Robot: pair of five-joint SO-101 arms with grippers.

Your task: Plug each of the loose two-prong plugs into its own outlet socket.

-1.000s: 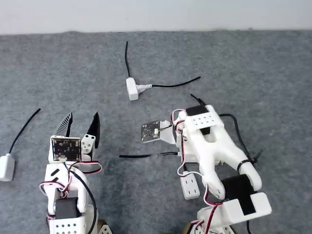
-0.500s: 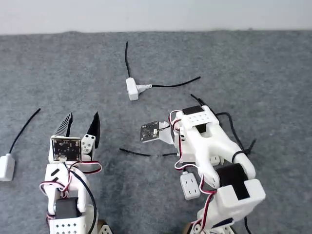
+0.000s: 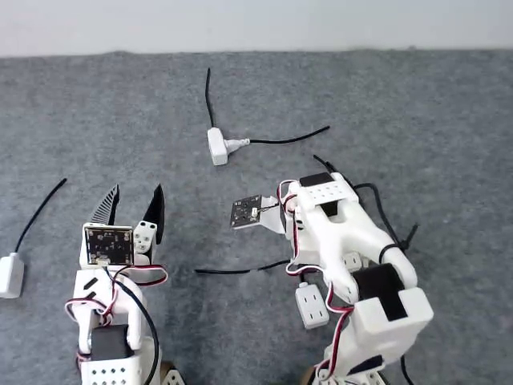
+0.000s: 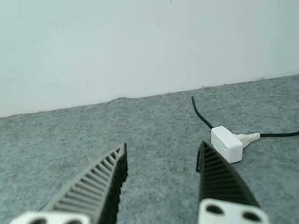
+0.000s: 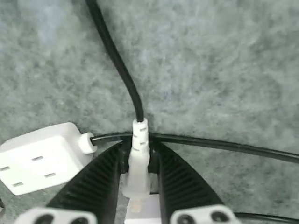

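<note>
My right gripper (image 5: pixel 139 151) is shut on a white two-prong plug (image 5: pixel 138 163), whose black cable (image 5: pixel 117 65) trails away over the carpet. A white outlet socket (image 5: pixel 39 156) lies right beside that gripper, and in the high view this socket (image 3: pixel 313 306) sits at the right arm (image 3: pixel 337 233). Another white piece (image 5: pixel 140 214) shows at the plug's end, but I cannot tell if they are joined. My left gripper (image 3: pixel 136 192) stands open and holds nothing. Far ahead of the left gripper (image 4: pixel 162 154) lies a socket (image 4: pixel 226 143) with a plug (image 4: pixel 247 137) in it.
A third white socket (image 3: pixel 10 275) with a black cable lies at the table's left edge. A loose black cable (image 3: pixel 240 269) runs between the two arms. A further white block (image 3: pixel 350 261) peeks out under the right arm. Grey carpet (image 3: pixel 417 128) covers the table to the back wall.
The right arm has come down slightly, and the loose black cable on the carpet has shifted. The left arm has not moved.
</note>
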